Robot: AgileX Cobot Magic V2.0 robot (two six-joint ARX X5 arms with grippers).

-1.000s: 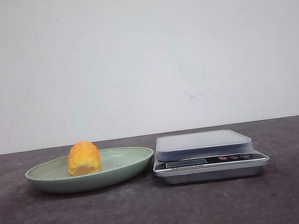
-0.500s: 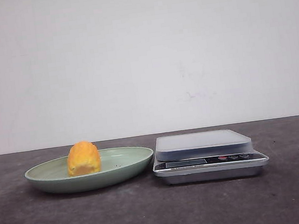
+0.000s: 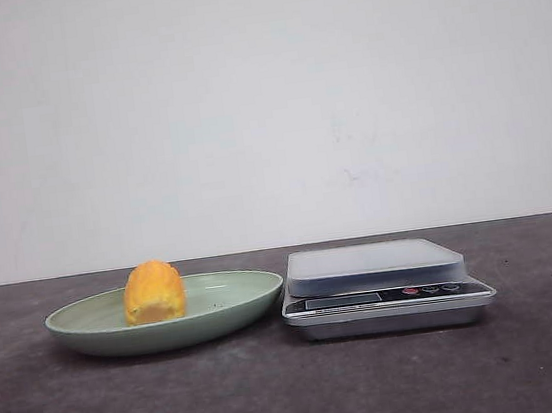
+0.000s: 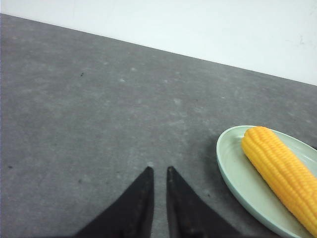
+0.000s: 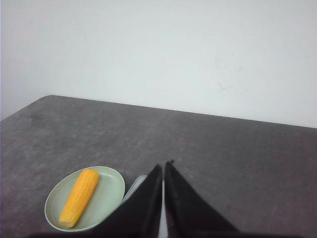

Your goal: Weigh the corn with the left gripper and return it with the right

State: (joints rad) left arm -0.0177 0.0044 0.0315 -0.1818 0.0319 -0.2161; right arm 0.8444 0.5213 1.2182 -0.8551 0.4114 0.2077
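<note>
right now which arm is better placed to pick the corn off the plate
Left. Its hand sits low over the table right beside the plate holding the corn. The right hand views both from farther back, over the scale.

On the dark grey desk point(image 3: 279, 397), before a plain white wall point(image 3: 263, 97), the yellow-orange corn point(image 3: 154, 292) lies in the left part of a shallow pale green plate point(image 3: 238, 307), its pale cut end facing the camera, while a silver digital scale point(image 3: 381, 284) stands just beside the plate's right rim
</note>
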